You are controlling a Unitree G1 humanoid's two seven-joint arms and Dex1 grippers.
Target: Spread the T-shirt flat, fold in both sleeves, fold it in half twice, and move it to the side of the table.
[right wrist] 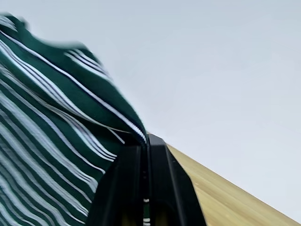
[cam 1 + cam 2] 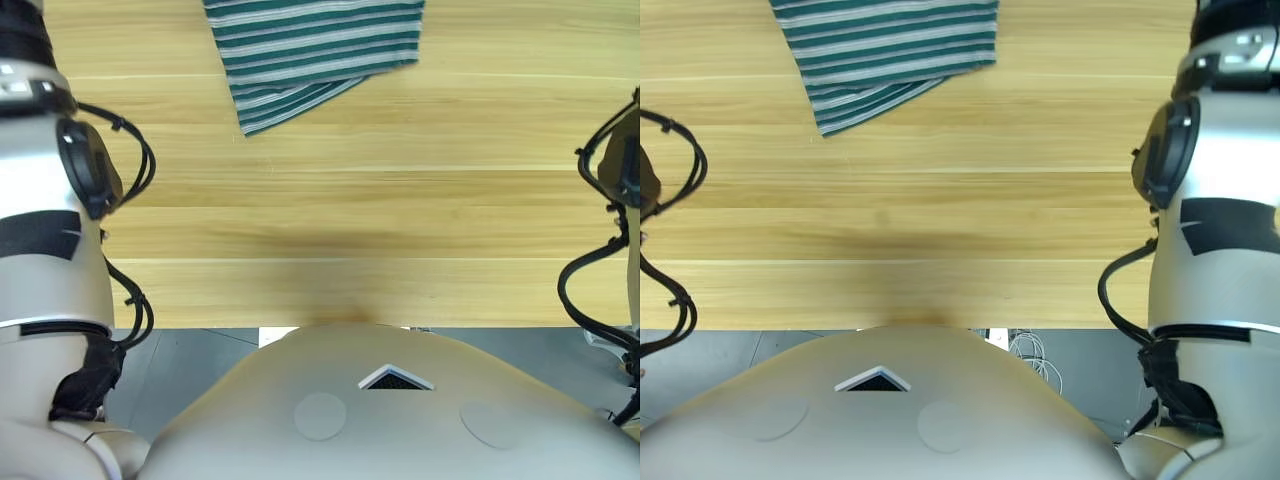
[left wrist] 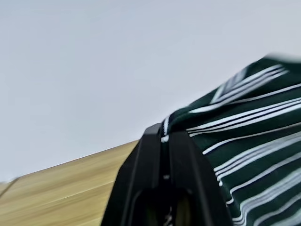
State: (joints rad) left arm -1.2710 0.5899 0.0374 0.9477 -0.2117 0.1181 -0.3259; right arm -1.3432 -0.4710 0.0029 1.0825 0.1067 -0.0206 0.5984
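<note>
A dark green T-shirt with white stripes (image 2: 310, 50) hangs down over the far part of the wooden table (image 2: 340, 220), its lower edge and one corner resting on the wood. In the left wrist view my left gripper (image 3: 164, 139) is shut on a pinched fold of the T-shirt (image 3: 244, 141), lifted above the table. My right gripper (image 1: 146, 143) in the right wrist view is likewise shut on another fold of the T-shirt (image 1: 47, 132), with the cloth draping down from its black fingers. Both forearms rise at the sides of the eye views.
The wooden table's near edge (image 2: 340, 325) runs just in front of me, with grey floor below. Loose cables (image 2: 1035, 350) lie under the table at the right. A plain pale wall stands behind the table in both wrist views.
</note>
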